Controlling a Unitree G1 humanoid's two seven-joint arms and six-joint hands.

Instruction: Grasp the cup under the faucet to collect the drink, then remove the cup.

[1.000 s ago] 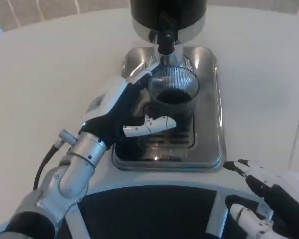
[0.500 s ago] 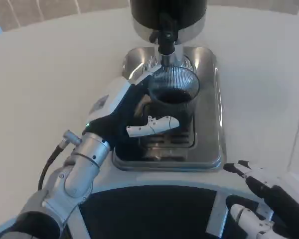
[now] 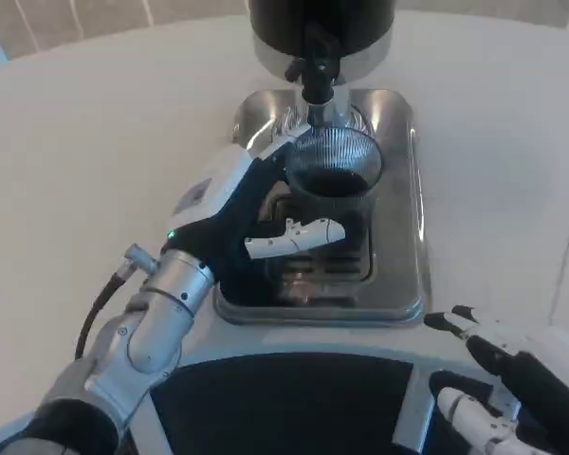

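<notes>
My left robot hand (image 3: 249,210) reached over the steel drip tray (image 3: 410,209) and was closing around the ribbed glass cup (image 3: 332,180), with one white finger (image 3: 294,237) crossing the near side of the cup and another finger (image 3: 270,144) at its far left side. So that hand was not yet gripping the cup. The cup stood upright on the slotted grate (image 3: 322,265) in the middle of the tray, directly below the faucet (image 3: 318,81) of the black dispenser (image 3: 321,24). Dark drink lay in the bottom of the cup, well below the rim. I could not tell whether any liquid was running from the faucet at that moment.

My silver left forearm (image 3: 142,327) came in from the lower left, slanting up toward the tray, with a black cable (image 3: 93,308) looping beside the wrist.

My right robot hand (image 3: 507,379) rested at the lower right, near the front right corner of the tray but apart from it. Its fingers were spread and held nothing, so it was open.

The tray and the dispenser sat on the white desk (image 3: 95,142), toward its far middle. The dispenser stood at the back edge of the tray, and its faucet hung just above the rim of the cup.
</notes>
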